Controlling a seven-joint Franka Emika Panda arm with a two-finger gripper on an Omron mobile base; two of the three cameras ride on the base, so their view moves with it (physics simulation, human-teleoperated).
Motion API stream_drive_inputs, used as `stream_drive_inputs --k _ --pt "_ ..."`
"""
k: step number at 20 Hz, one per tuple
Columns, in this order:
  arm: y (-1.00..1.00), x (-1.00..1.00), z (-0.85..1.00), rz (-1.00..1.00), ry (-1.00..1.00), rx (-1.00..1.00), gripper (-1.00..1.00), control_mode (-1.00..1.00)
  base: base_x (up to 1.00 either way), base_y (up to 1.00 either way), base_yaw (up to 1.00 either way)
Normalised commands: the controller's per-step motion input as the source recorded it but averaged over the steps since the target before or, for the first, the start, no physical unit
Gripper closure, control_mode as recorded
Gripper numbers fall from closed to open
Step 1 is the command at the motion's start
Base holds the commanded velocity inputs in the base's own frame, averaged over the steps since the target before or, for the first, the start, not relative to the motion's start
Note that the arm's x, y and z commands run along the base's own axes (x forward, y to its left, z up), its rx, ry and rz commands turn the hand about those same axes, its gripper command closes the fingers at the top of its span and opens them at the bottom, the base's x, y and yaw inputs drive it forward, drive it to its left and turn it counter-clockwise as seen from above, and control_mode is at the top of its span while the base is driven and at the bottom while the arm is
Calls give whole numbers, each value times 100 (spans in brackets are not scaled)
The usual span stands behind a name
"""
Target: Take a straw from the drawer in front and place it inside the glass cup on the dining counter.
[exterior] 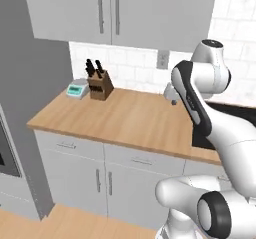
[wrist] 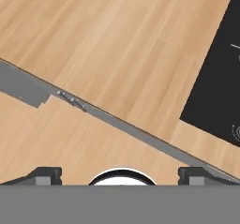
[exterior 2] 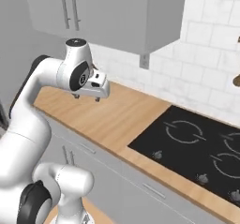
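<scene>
Barely begun, by every sign. Poised above the wall-side wooden tabletop (exterior: pixel 125 115), end effector (exterior 2: pixel 86 96) spread wide and holding nothing, with dark fingertips (wrist: pixel 44 174) well apart at the bottom of the hand view. Directly below the tabletop's near edge, a row of light-grey drawer fronts, all shut; the drawer (exterior: pixel 142 159) with its slim bar handle (wrist: pixel 71 99) closed flush, apparently the one to be opened, though which front is the wide one is hard to tell from here. No straw on show, presumably inside that drawer. No glass cup or dining counter in the frames either. To the right, a black cooktop (exterior 2: pixel 197 143) set into the wood; far left, a knife block (exterior: pixel 99 83) beside a small scale (exterior: pixel 77 89) against the tiled wall. Left to do, judging from this: reach down to the handle, pull the drawer out, pick up the straw, travel to the dining counter, drop the straw into the cup.
</scene>
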Motion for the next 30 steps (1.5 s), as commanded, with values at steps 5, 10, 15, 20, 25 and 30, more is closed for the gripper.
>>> stream_drive_inputs --k 5,10,15,20,25,30 --pt "0 0 0 0 0 0 -100 100 14 -69 63" --pt "0 0 0 0 0 0 -100 100 -8 -75 57" --pt "0 0 0 0 0 0 -100 100 -14 -66 49" --pt "0 0 0 0 0 0 -100 100 -19 -61 35" --pt "-7 -6 0 0 0 0 -100 -100 -29 -44 9" --pt "4 -5 -16 -2 -2 -19 -100 -100 0 0 0"
